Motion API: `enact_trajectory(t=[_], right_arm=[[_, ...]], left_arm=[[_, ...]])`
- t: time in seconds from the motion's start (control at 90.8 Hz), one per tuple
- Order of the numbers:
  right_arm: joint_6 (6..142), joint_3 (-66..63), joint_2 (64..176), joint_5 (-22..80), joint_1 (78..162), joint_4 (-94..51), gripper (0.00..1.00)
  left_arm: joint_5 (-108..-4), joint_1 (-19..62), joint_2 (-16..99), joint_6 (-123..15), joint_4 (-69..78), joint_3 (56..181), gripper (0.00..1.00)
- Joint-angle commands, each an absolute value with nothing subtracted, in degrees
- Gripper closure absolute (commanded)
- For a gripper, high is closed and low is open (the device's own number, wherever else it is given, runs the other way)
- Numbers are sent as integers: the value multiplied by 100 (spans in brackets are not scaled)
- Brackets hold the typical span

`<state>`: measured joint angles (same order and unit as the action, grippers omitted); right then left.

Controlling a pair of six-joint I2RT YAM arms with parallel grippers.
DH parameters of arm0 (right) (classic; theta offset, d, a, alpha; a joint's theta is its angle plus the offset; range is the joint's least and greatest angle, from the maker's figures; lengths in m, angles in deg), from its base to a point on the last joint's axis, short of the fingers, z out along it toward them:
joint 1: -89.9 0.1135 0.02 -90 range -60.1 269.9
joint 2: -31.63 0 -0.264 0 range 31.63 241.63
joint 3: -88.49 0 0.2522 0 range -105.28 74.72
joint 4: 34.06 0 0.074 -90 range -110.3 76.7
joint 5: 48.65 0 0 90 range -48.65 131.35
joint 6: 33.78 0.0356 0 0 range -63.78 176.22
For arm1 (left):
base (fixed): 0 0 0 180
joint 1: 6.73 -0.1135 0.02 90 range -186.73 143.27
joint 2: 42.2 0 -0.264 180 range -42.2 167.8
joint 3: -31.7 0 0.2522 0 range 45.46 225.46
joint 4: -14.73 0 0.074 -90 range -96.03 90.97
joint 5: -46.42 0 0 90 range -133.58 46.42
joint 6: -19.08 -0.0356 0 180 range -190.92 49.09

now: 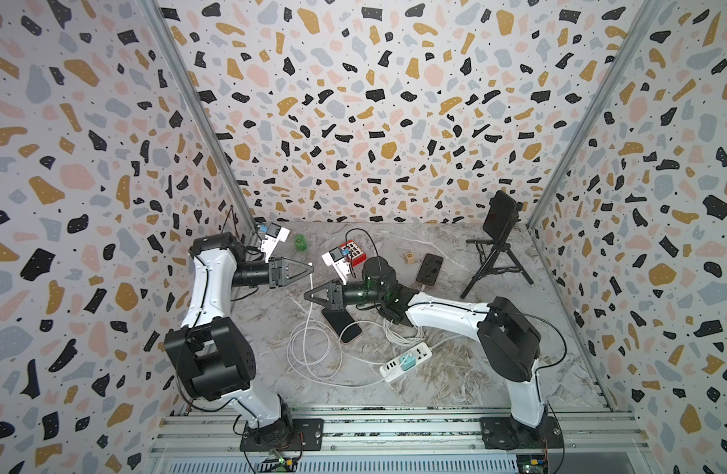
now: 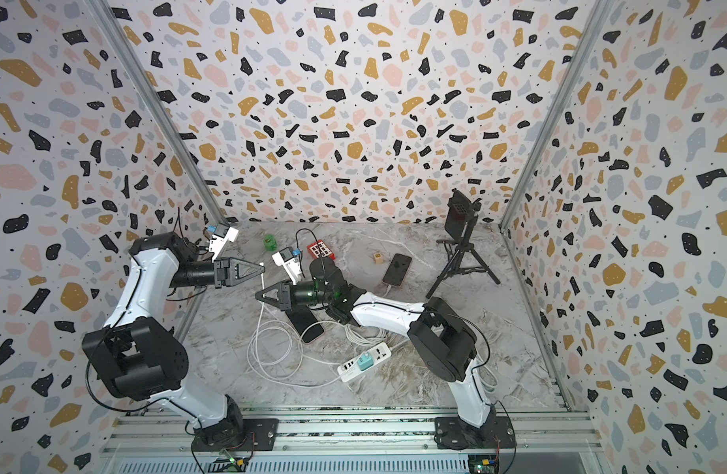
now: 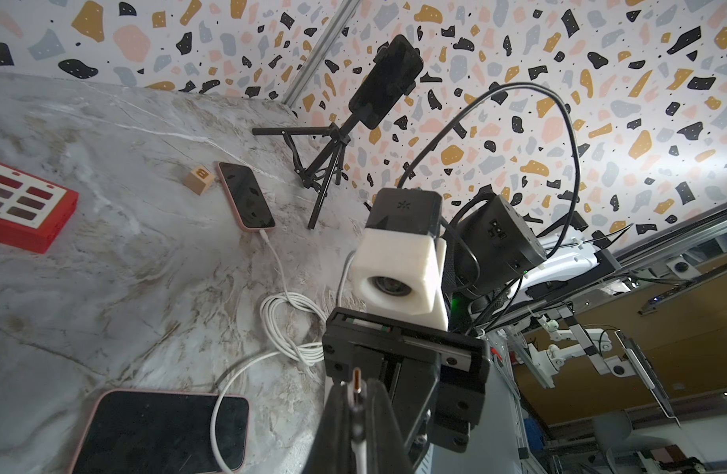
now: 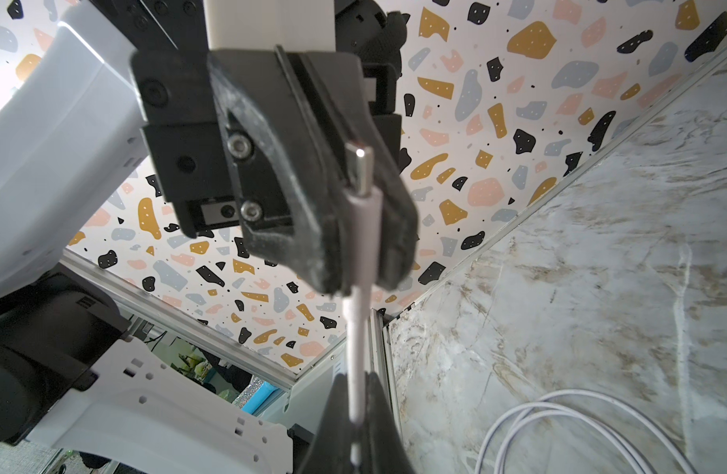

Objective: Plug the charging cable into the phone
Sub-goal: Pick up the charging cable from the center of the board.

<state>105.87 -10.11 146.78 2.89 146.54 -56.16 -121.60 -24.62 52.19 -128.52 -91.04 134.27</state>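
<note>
l gripper (image 4: 363, 262), r gripper (image 4: 356, 385) both clamped on cable (image 4: 356, 324); only wrist cams show plug (image 3: 356, 379) (metal tip bare), too small from top.

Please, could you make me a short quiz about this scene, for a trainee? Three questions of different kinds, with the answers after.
1. True or false: the phone beside the wooden block already has a lead plugged in.
2. Fill in: the right gripper is ___ (open/shut) on the white cable.
3. Which one holds this cable right beside its metal plug? A) left gripper B) right gripper C) neither

Key: 1 true; 2 shut; 3 A.
</note>
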Motion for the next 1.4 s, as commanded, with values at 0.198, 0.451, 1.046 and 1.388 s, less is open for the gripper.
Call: enact_trajectory(t=[0.198,0.451,1.046,1.388], right_arm=[[10566,-820,14336,520,14668,-6376,81],[10760,-731,14404,981,14651,-6968,76],[10908,-686,14430,1056,14562,-7081,100],[11037,-561,14460,678,14579,-7139,100]], left_arm=[[-12385,-2461,5005,-13027,-10175,13166,100],[-12431,-2468,4975,-12998,-10163,13139,100],[-12366,-2470,5075,-12932,-10177,13279,68],[-12440,-2470,5171,-12865,-10189,13428,59]])
